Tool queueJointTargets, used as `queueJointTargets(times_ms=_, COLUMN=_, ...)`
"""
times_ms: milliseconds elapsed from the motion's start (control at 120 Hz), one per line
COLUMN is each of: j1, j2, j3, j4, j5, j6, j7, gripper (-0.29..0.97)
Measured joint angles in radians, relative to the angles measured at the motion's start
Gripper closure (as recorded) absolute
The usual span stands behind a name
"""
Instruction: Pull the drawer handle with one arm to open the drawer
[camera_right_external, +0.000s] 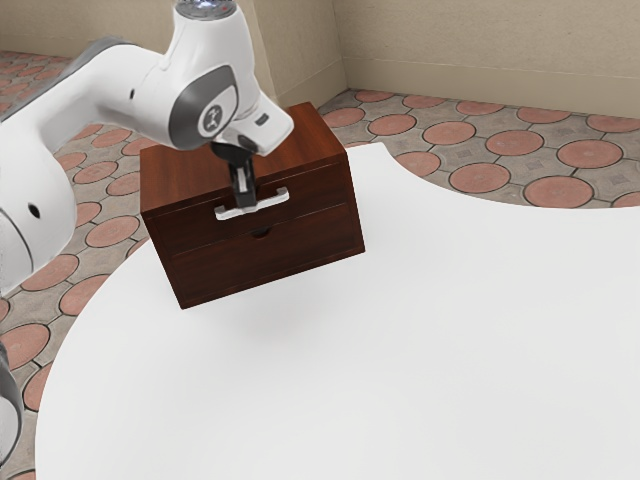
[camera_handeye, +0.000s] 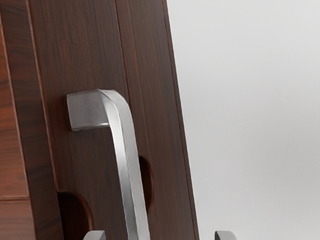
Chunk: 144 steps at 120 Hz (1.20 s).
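Observation:
A dark wooden cabinet (camera_right_external: 250, 180) with two drawers stands on the white table (camera_right_external: 400, 350). The upper drawer (camera_right_external: 300, 195) carries a pale metal bar handle (camera_right_external: 255, 205); its front looks flush with the drawer below. My black gripper (camera_right_external: 243, 198) comes down from above onto the handle's left part. In the wrist view the handle (camera_handeye: 122, 165) runs close under my hand, between two grey fingertips (camera_handeye: 95, 235) that stand wide apart. The fingers straddle the bar without pinching it, so the gripper is open.
The lower drawer (camera_right_external: 270, 250) has a small round finger notch (camera_right_external: 262, 232) at its top edge. The cabinet sits at the table's back left; beyond it lie a tiled floor (camera_right_external: 520, 150) and a beige wall (camera_right_external: 480, 40).

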Motion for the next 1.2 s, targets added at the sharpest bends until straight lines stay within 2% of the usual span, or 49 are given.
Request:
queueJointTargets(times_ms=308, j1=0.012, j2=0.025, j3=-0.003, j4=-0.001, j5=-0.008, j6=0.013, j7=0.017, gripper=0.49)
queueJointTargets(times_ms=467, j1=0.011, j2=0.037, j3=-0.001, j4=-0.004, j5=-0.035, j6=0.017, j7=0.022, gripper=0.48)
queueJointTargets(times_ms=608, j1=0.005, j2=0.033, j3=0.002, j4=-0.016, j5=-0.055, j6=0.018, j7=0.025, gripper=0.58)
queueJointTargets(times_ms=792, j1=-0.041, j2=-0.048, j3=0.036, j4=-0.145, j5=-0.060, j6=0.060, j7=0.025, gripper=0.69)
queueJointTargets(times_ms=983, j1=-0.083, j2=-0.163, j3=0.041, j4=-0.292, j5=-0.056, j6=0.115, j7=0.007, gripper=0.73)
queueJointTargets(times_ms=1200, j1=-0.134, j2=-0.239, j3=0.055, j4=-0.397, j5=-0.052, j6=0.145, j7=-0.026, gripper=0.74)
